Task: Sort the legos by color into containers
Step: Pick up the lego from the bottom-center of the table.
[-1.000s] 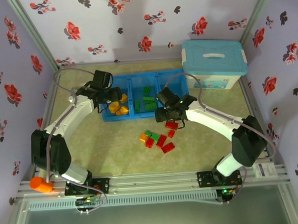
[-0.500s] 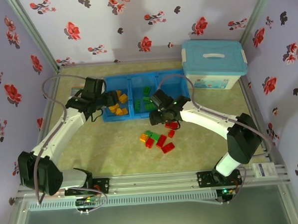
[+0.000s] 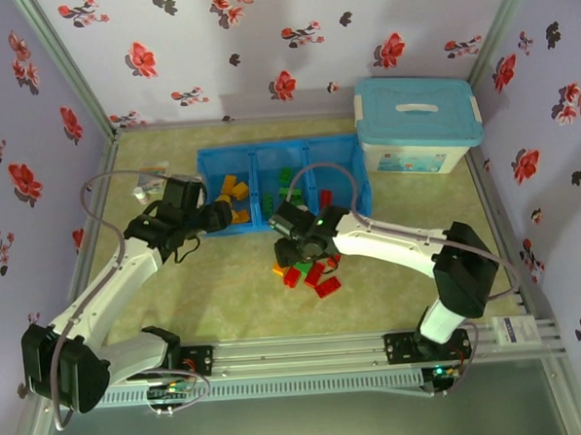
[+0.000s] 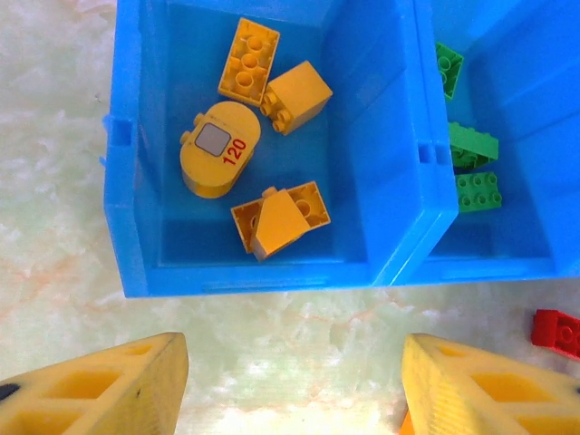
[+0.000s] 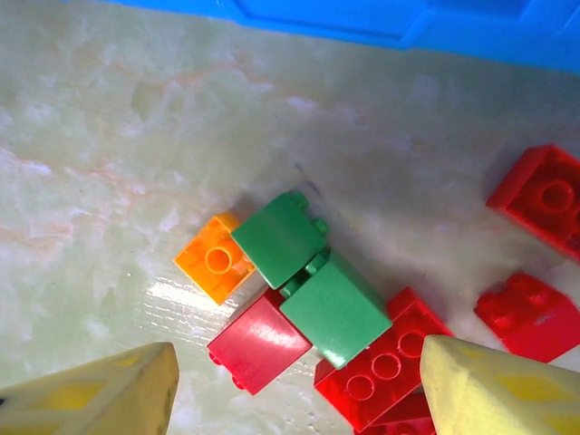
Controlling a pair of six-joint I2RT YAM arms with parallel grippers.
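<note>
Your right end effector [image 5: 299,388] gapes empty, green bricks [image 5: 313,276] beneath; left end effector [image 4: 292,385] also wide, empty, tray [image 4: 134,237] ahead.

One blue tray [image 4: 127,227], three compartments: five yellow-orange bricks [image 4: 220,161], at least four green bricks [image 4: 471,143] seen inside. Loose on table [image 5: 109,136]: one orange brick [image 5: 216,258], two green legos [image 5: 335,308], at least four red bricks [image 5: 258,340].
</note>
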